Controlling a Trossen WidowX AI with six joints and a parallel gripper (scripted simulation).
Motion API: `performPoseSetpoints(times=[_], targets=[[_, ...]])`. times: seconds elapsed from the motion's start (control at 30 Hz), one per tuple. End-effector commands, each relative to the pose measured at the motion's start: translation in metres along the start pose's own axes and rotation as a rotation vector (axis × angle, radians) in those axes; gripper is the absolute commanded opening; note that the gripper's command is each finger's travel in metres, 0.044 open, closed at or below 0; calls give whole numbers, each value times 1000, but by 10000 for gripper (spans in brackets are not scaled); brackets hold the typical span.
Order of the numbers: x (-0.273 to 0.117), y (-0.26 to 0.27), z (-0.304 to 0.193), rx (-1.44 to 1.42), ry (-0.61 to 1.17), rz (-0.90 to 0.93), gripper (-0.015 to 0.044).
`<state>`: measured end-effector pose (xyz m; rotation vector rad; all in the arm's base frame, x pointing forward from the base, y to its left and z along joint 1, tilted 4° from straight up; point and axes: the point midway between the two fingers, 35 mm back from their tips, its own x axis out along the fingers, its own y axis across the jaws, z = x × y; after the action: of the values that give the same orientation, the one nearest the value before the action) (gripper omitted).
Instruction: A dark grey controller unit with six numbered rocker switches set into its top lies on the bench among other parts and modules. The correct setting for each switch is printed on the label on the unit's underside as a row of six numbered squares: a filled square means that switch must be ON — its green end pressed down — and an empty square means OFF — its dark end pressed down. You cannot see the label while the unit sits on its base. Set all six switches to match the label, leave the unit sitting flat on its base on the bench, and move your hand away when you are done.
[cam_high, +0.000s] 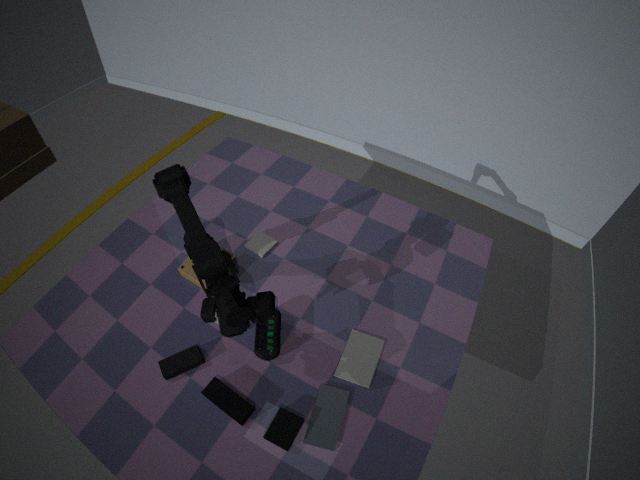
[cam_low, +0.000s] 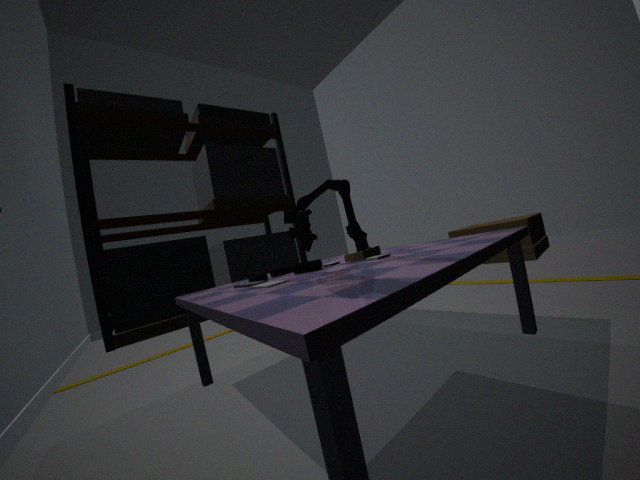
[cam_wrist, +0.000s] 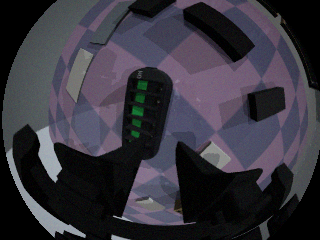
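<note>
The dark grey controller unit (cam_high: 267, 338) (cam_low: 308, 266) (cam_wrist: 148, 107) sits with its switch side up on the checkered bench top (cam_high: 408, 356). In the wrist view its "ON" mark is at the far end and several green switch ends show in a column along the left. The near end of the switch row is hidden behind a finger, and the label underneath is out of sight. My gripper (cam_wrist: 161, 142) is partly open with nothing between its fingers. It hangs above the unit's near end, its left fingertip overlapping that end in the wrist view.
A black block (cam_high: 181, 361) (cam_wrist: 267, 103), a long black block (cam_high: 227, 400) (cam_wrist: 220, 31) and a small black block (cam_high: 283, 427) lie around the unit. A grey-green plate (cam_high: 327, 416) and pale plate (cam_high: 360, 358) (cam_wrist: 80, 75) lie on its other side. A small pale plate (cam_high: 261, 243) lies near the arm's wooden base (cam_low: 361, 254).
</note>
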<state>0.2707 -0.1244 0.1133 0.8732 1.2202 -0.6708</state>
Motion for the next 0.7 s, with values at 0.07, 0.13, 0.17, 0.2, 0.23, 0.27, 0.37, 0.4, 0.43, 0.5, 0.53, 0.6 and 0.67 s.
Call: performPoseSetpoints(times=[0.07, 0.13, 0.17, 0.2, 0.23, 0.27, 0.37, 0.4, 0.43, 0.5, 0.53, 0.6, 0.67], targets=[[-9, 1, -2, 5, 4, -5, 289], [-9, 1, -2, 5, 4, -5, 289], [-9, 1, -2, 5, 4, -5, 263], [-9, 1, -2, 5, 4, -5, 236], [-9, 1, -2, 5, 4, -5, 210], [-9, 1, -2, 5, 4, -5, 184], [-9, 1, -2, 5, 4, -5, 105], [-9, 1, -2, 5, 4, -5, 79], [-9, 1, -2, 5, 4, -5, 53], [-9, 1, -2, 5, 4, -5, 0], [-9, 1, -2, 5, 4, -5, 0], [-9, 1, -2, 5, 4, -5, 0], [-9, 1, -2, 5, 4, -5, 0]])
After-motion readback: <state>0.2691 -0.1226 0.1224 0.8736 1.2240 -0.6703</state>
